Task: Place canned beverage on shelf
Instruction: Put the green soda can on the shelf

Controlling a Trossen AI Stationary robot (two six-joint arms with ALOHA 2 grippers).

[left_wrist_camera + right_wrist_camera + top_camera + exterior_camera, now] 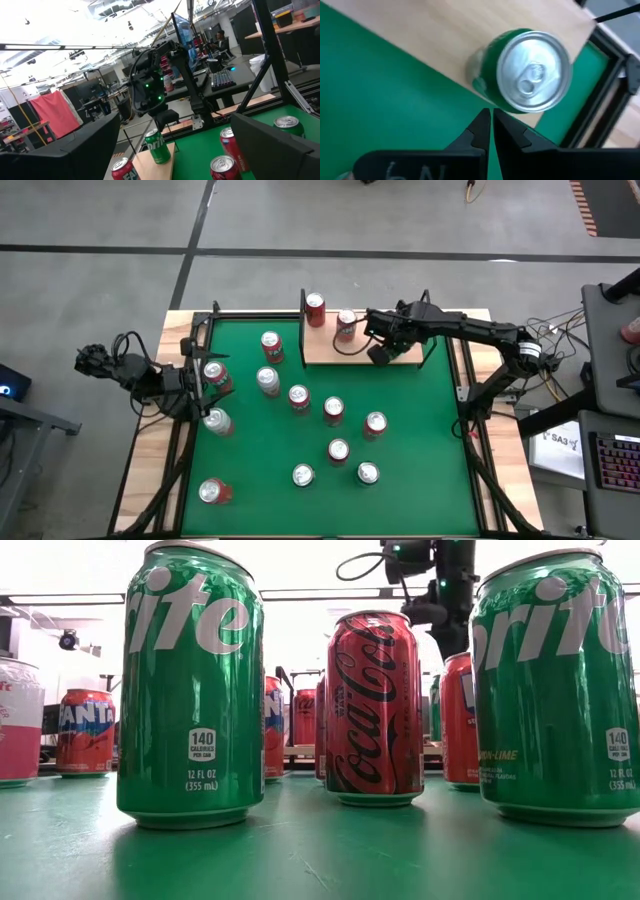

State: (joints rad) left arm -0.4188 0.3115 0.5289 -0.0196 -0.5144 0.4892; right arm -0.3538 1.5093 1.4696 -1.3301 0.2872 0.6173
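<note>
A green Sprite can (530, 70) stands upright on the light wooden shelf (420, 35), close to the shelf's near edge; the left wrist view also shows this can (158, 147). My right gripper (490, 116) is shut and hangs just above the can, pointing steeply down, with nothing between its fingers. In the high view my right gripper (380, 353) hides the can. Two more cans (315, 308) (346, 326) stand on the shelf (330, 350). My left gripper (203, 377) waits open at the table's left edge.
Several cans stand scattered on the green felt (420, 430), one (216, 375) right beside my left gripper. Black frame bars (460, 380) run along the table's sides. Two big Sprite cans (190, 690) (560, 690) and a Coca-Cola can (375, 705) stand near the table's front.
</note>
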